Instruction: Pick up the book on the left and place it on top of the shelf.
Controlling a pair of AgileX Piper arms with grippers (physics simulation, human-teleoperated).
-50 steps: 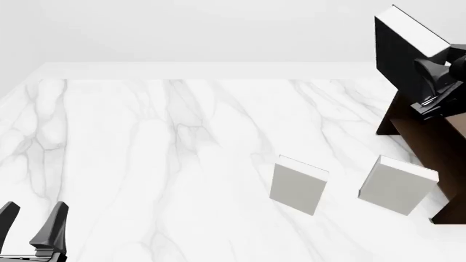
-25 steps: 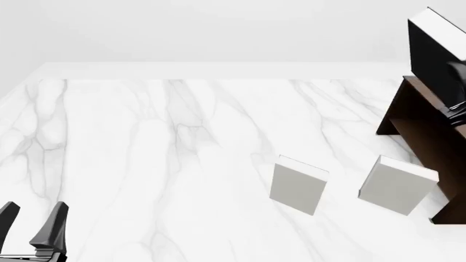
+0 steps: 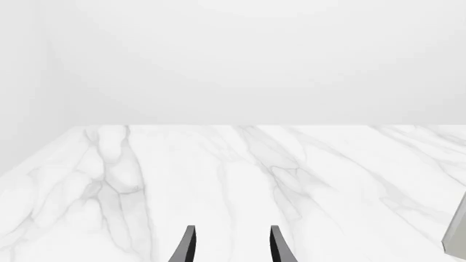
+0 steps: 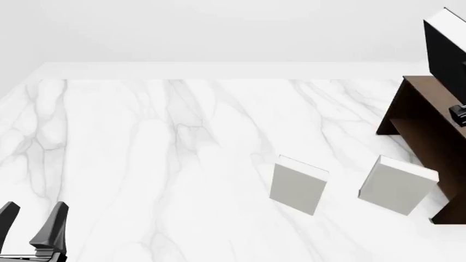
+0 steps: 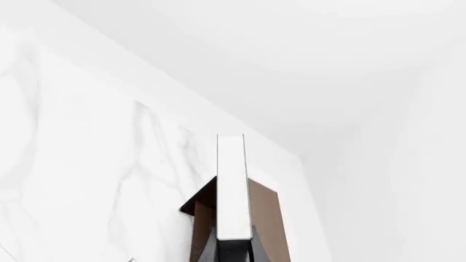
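Right claw [image 5: 233,252] clamps the book [image 4: 446,49] upright, long axis vertical, directly above the shelf [image 4: 426,117] top. Left claw [image 4: 33,221] open, idle, far from the shelf.

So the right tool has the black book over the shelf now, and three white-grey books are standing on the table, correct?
Not quite: the front view shows two white-grey books, one nearer the middle and one by the shelf, both standing on the table. The rest holds: the black book is over the shelf in the right tool.
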